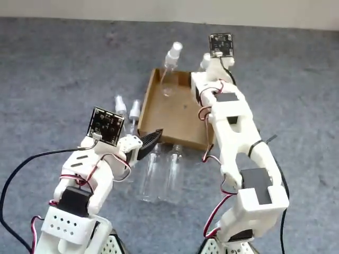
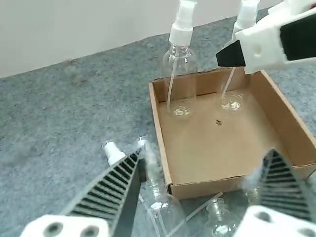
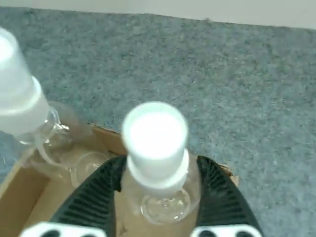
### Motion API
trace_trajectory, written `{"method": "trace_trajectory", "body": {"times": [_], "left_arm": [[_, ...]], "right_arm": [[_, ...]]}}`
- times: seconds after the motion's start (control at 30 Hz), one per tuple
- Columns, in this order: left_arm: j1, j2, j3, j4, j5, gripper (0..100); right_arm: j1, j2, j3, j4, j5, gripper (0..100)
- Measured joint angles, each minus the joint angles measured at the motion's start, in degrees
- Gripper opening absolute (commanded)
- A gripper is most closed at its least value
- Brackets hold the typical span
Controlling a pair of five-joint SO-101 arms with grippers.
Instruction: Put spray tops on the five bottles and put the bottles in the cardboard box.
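Note:
The cardboard box (image 1: 183, 124) (image 2: 163, 143) lies open in the middle of the table. A capped spray bottle (image 1: 170, 69) (image 2: 179, 64) (image 3: 22, 106) stands in its far left corner. At the far right corner my right gripper (image 1: 207, 69) (image 2: 247, 47) (image 3: 158, 197) is opening around a second capped bottle (image 3: 155, 148) (image 2: 232, 96), which is upright in the box. My left gripper (image 1: 153, 138) (image 2: 206, 155) hangs open over the box's near edge with nothing in it. Uncapped clear bottles (image 1: 151, 172) (image 1: 174, 169) (image 2: 163, 207) lie on the carpet in front of the box.
Two loose spray tops (image 1: 121, 103) (image 1: 135, 110) (image 2: 112, 150) lie left of the box on the grey carpet. The box floor between the two standing bottles and its near wall is bare. A pale wall runs along the far side.

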Motion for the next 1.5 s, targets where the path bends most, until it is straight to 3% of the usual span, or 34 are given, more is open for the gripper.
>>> {"method": "trace_trajectory", "body": {"times": [0.33, 0.73, 1.3, 1.5], "left_arm": [[0.0, 0.0, 0.0, 0.0, 0.0, 30], [0.0, 0.0, 0.0, 0.0, 0.0, 30], [0.0, 0.0, 0.0, 0.0, 0.0, 30], [-1.85, 0.0, 0.0, 0.0, 0.0, 30]], "right_arm": [[0.0, 0.0, 0.0, 0.0, 0.0, 25.7], [0.09, 0.09, -2.9, 0.97, 0.0, 26.3], [0.0, 0.09, -33.85, 34.37, 0.0, 25.1], [0.09, 0.09, -42.99, 46.95, 0.0, 7.8]]}}
